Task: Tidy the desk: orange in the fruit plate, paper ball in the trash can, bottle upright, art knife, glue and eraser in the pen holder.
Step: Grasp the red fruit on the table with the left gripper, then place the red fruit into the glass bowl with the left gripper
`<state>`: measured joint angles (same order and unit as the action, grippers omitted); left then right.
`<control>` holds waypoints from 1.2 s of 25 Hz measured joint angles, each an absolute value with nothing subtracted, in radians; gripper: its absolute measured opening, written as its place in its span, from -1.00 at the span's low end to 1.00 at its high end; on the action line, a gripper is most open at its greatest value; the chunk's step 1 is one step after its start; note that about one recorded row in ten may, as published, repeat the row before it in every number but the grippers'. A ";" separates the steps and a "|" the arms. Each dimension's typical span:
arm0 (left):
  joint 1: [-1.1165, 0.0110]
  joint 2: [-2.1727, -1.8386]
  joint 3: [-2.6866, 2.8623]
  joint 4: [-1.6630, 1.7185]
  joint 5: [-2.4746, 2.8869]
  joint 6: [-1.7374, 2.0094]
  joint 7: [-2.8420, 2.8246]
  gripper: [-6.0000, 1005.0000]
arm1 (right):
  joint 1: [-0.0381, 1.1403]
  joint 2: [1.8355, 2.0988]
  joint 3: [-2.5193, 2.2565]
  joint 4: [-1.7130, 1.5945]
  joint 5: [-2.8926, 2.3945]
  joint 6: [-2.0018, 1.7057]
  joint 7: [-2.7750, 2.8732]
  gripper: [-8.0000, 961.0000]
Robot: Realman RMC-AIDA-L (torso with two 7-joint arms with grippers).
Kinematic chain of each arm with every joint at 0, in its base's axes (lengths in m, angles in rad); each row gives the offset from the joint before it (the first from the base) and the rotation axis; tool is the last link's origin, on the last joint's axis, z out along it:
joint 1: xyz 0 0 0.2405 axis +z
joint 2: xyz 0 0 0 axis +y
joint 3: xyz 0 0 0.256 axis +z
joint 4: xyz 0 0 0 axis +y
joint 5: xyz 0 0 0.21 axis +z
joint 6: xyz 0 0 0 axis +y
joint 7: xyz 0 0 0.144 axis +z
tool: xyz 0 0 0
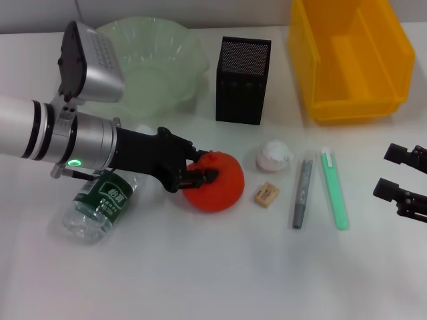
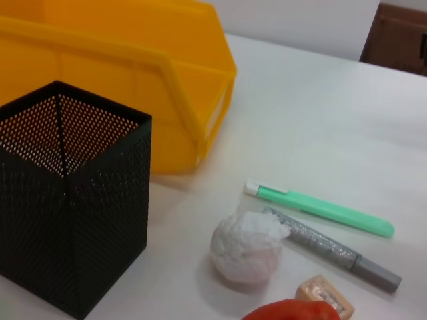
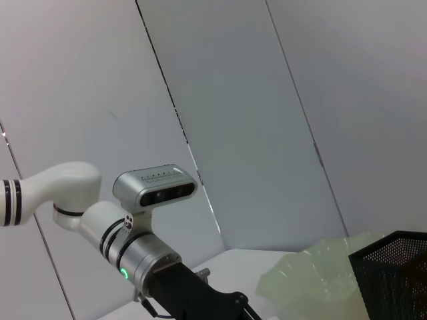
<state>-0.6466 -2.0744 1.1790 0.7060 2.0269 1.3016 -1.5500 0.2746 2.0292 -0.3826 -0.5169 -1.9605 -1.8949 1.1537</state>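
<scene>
The red-orange orange rests on the white desk, and its top edge also shows in the left wrist view. My left gripper reaches in from the left, closing on the orange's near-left side. The clear bottle with its green label lies on its side under that arm. Right of the orange lie the white paper ball, the tan eraser, the grey glue stick and the green art knife. At the right edge my right gripper is open and holds nothing.
At the back stand the pale-green fruit plate, the black mesh pen holder and the yellow trash can. The left wrist view shows the pen holder, trash can, paper ball, knife, glue and eraser.
</scene>
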 joint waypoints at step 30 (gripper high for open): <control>-0.561 -2.070 0.937 0.770 1.478 0.973 -1.501 -0.05 | 0.344 2.039 -0.392 -0.493 -1.962 -1.869 1.164 0.61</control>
